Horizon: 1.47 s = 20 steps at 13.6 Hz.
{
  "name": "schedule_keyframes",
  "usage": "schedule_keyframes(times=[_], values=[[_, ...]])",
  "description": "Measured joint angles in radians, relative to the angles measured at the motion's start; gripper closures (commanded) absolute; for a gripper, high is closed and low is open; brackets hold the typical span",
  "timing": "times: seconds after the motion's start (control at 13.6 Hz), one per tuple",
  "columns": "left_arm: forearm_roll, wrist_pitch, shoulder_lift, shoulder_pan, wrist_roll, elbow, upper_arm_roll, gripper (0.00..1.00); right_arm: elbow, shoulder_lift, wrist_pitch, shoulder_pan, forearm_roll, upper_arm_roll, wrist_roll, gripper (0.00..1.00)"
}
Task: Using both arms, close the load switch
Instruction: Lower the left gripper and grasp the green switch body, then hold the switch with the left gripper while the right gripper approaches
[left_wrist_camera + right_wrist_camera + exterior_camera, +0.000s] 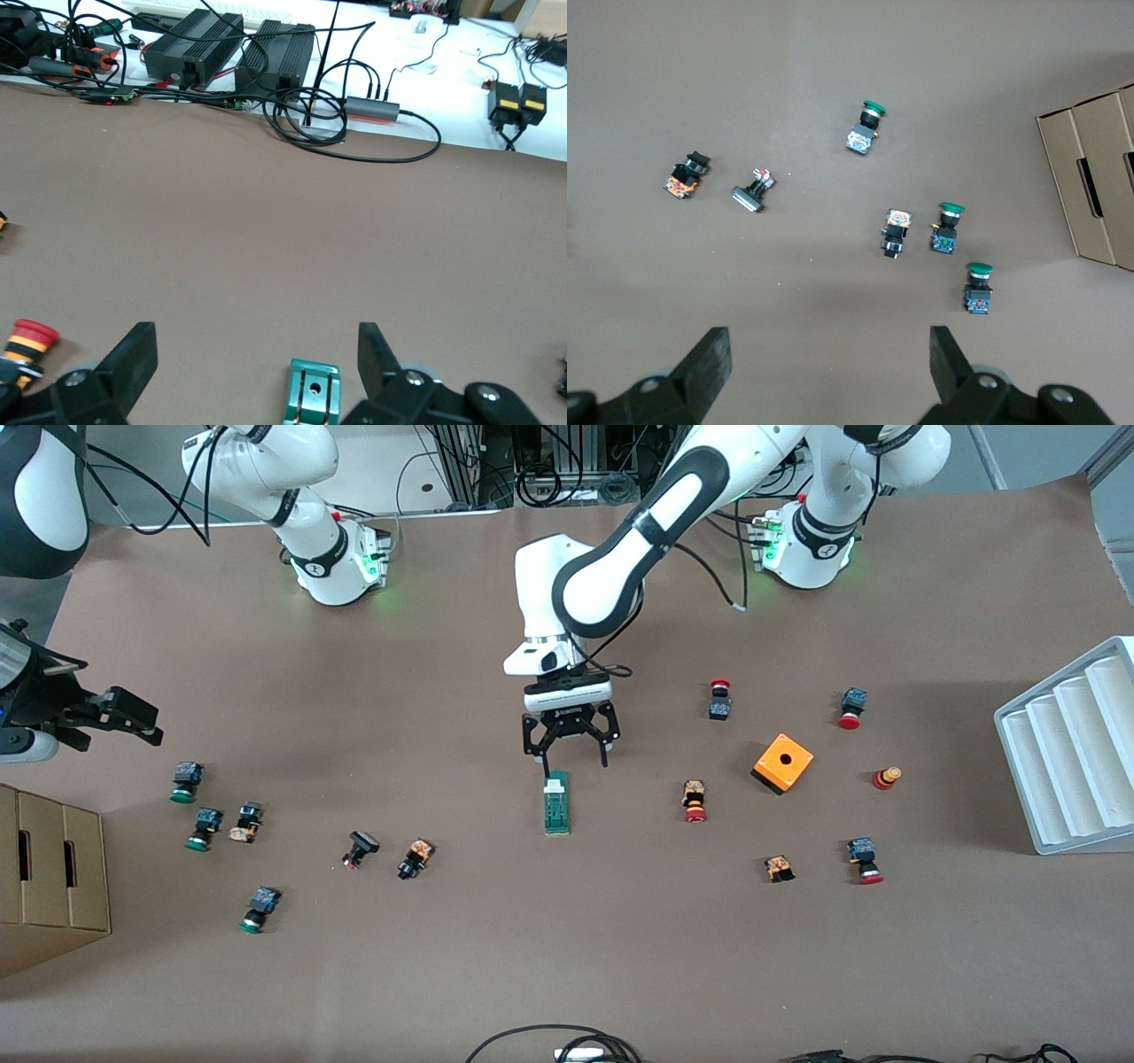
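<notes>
Load switch (556, 803) lies flat on the brown table (567, 957), long axis pointing toward the robot bases, white tab end nearest them. Landmark for all positions: the orange box with a hole (782, 763). The switch sits well apart from it, toward the right arm's end of the table and slightly nearer the front camera.

Left gripper (570, 750) hovers over the tab end of the switch, fingers spread wide, nothing between them; the left wrist view shows the green body (313, 391) lying between the open fingers (131, 359).

Right gripper (120, 713) waits high over the right arm's end of the table, far from the orange box, fingers spread and empty (green-capped pushbuttons (951, 227) below it).

Handling judgement: the switch looks like a small rigid moulded plastic part, light, likely to skid on the paper if pushed from one side only. Best hold appears to be across the narrow long sides of the green body with one gripper, leaving the white tab free for the other to press
</notes>
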State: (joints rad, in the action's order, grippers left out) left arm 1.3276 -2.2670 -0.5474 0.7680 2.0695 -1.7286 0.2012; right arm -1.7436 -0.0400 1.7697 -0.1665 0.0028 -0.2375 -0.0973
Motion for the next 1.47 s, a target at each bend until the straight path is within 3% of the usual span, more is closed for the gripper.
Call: schedule_keyframes(times=[0.81, 1.47], values=[[0.247, 0.153, -0.140, 0.097, 0.239, 0.039, 0.002, 0.00, 0.000, 0.001, 0.000, 0.000, 0.000, 0.000, 0.000, 0.00], [0.348, 0.211, -0.238, 0.138, 0.335, 0.069, 0.002, 0.00, -0.001, 0.012, 0.000, -0.003, 0.000, 0.000, 0.000, 0.00]])
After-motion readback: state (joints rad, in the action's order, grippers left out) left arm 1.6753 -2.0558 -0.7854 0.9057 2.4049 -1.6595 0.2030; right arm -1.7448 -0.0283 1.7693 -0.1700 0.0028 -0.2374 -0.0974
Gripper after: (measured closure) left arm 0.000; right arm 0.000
